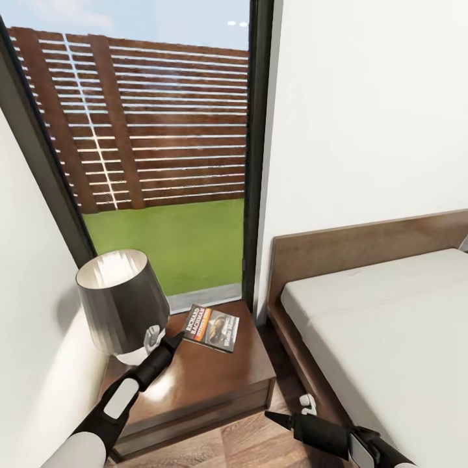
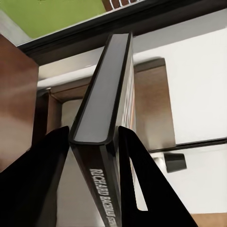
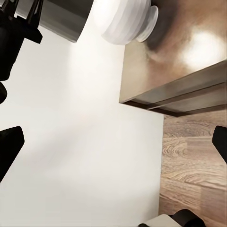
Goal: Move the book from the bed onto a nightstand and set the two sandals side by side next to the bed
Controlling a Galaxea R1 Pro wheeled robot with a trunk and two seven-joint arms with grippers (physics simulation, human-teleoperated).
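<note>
The low dark brown glossy wooden nightstand (image 1: pixel 214 374) with one drawer stands in the corner of the bedroom, directly below a tall dark-framed window (image 1: pixel 257 149) that looks out on green grass and a slatted brown fence. Raised above the nightstand's top, toward the window side, is the small thin paperback book (image 1: pixel 210 327) with its dark photo cover, orange patch and white band of lettering facing up, one edge held in the black left gripper (image 1: pixel 174 339). In the left wrist view that gripper's two black fingers (image 2: pixel 42 175) sit on either side of the book's spine (image 2: pixel 101 109), close against it and pinching it, the lettered edge running down between them. On the nightstand, at the side away from the bed, stands a table lamp with a grey metallic drum shade (image 1: pixel 120 302) and a white ribbed base (image 3: pixel 124 21); the left gripper's arm passes just beside that base. Beside the nightstand on its other side is the large low platform bed (image 1: pixel 390 325), with dark brown wooden frame and headboard and a plain pale grey mattress. The right gripper (image 1: pixel 276 418) hangs low over the light wood-plank floor (image 3: pixel 194 161) in the gap between nightstand and bed; its dark fingers (image 3: pixel 9 146) appear spread wide apart at the edges of the right wrist view, with nothing between them.
</note>
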